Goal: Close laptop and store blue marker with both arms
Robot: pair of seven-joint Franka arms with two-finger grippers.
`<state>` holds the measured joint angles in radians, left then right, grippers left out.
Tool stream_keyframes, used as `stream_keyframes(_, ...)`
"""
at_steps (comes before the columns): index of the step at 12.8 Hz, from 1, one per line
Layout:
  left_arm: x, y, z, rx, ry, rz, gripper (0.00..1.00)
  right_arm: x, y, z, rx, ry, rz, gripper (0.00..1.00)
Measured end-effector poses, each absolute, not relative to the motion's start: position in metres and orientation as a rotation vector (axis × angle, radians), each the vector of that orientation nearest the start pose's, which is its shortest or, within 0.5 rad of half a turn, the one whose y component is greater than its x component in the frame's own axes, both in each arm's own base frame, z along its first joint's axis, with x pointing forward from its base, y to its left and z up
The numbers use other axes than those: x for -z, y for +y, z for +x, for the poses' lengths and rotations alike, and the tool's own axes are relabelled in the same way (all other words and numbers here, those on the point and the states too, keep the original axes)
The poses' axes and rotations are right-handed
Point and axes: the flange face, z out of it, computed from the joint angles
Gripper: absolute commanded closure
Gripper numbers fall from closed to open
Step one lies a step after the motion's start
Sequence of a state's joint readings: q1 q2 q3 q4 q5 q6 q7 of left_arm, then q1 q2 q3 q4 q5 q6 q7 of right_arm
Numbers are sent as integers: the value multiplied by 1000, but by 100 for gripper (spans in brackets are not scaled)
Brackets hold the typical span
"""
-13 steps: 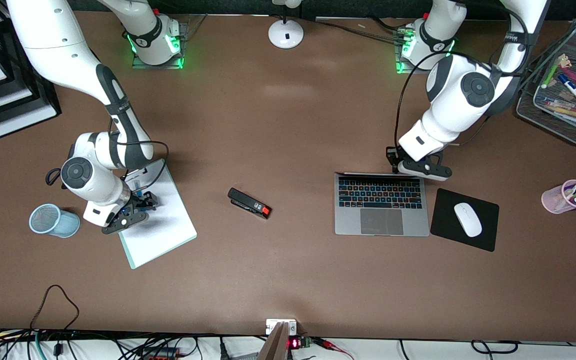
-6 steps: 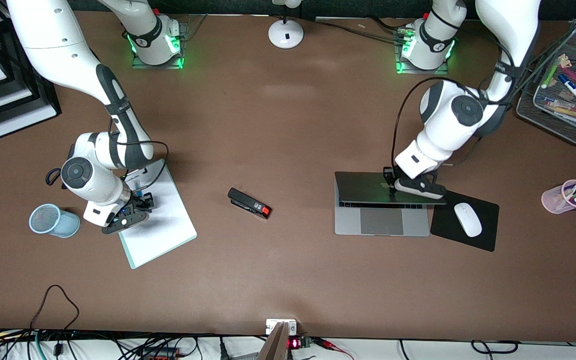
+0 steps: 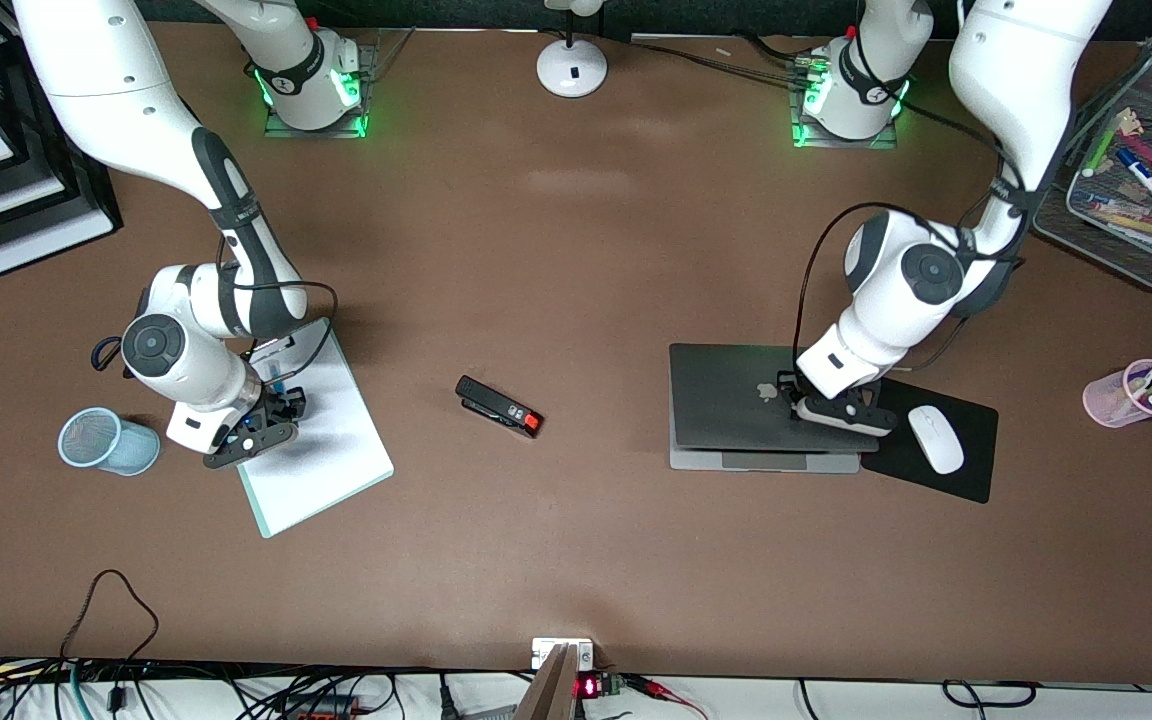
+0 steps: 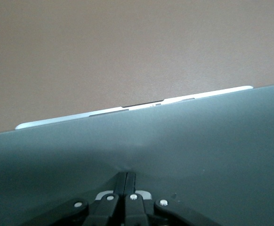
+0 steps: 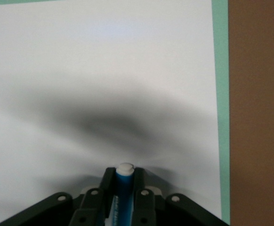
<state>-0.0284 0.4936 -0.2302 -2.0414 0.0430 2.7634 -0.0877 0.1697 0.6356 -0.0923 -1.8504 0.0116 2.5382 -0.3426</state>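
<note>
Blue marker, slim, light, slippery, is being clamped mid-barrel in our right gripper over the notepad; our left gripper, fingers together, is pressing the laptop lid.

Left arm bent low, left end effector fingers pressed together, tips down. Right arm folded, right end effector fingers closing, pointing down.

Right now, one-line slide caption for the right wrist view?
Right gripper closing on the blue marker over the white notepad.
</note>
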Motion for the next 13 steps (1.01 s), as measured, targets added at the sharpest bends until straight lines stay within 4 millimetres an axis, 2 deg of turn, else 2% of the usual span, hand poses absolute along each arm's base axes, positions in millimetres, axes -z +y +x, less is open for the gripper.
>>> stream_keyframes(2,-208,-152,607,387,281,-3228,100,-184,53,645,77,-682,-3121,86)
stream_keyframes(5,-199,-151,615,391,279,-3230,100,-184,53,645,74,-681,-3121,91)
stream_keyframes(10,-203,-152,622,414,276,-3230,100,-186,53,645,45,-680,-3119,99)
stream_keyframes(13,-213,-152,627,407,277,-3226,100,-203,54,648,46,-679,-3117,99)
